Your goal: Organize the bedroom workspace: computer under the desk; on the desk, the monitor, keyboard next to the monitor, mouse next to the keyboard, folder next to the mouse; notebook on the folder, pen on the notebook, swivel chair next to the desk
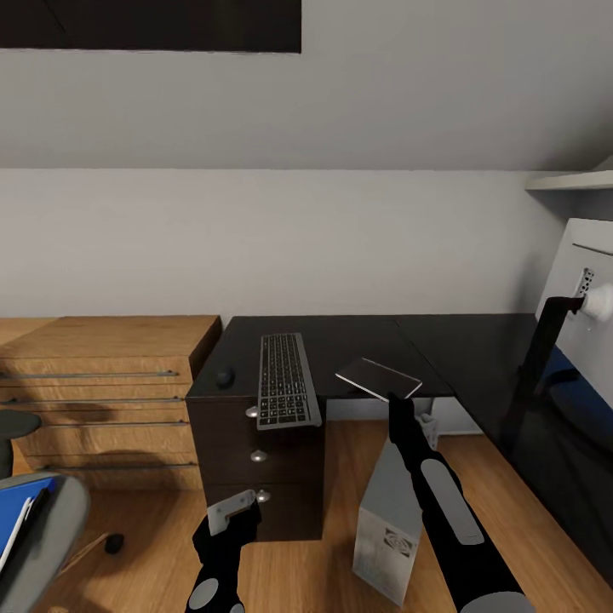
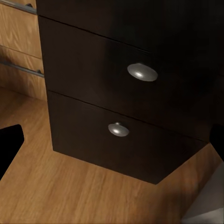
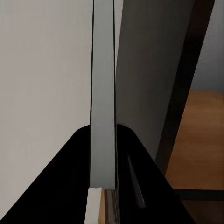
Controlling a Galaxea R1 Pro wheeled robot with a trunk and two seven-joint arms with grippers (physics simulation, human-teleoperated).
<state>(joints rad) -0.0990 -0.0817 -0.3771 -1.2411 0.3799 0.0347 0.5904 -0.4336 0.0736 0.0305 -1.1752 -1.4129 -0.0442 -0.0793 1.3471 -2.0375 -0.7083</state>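
My right gripper [image 1: 398,402] is shut on the near edge of the thin dark notebook [image 1: 379,377], holding it flat just above the black desk [image 1: 358,336]. In the right wrist view the notebook [image 3: 102,84] is seen edge-on, clamped in the gripper [image 3: 103,131]. The keyboard [image 1: 283,379] lies on the desk with its near end over the front edge. The mouse [image 1: 225,377] sits to its left. The grey computer [image 1: 390,519] stands on the floor by the desk. My left gripper [image 1: 232,513] hangs open low in front of the drawer unit [image 2: 121,116]. The blue folder [image 1: 19,518] rests on the swivel chair [image 1: 53,532].
A wooden chest of drawers [image 1: 102,387] stands left of the desk. On the desk's right wing a thin black stand [image 1: 541,345] rises beside a pale panel [image 1: 587,298]. Wooden floor [image 1: 153,545] lies between the chair and the drawer unit.
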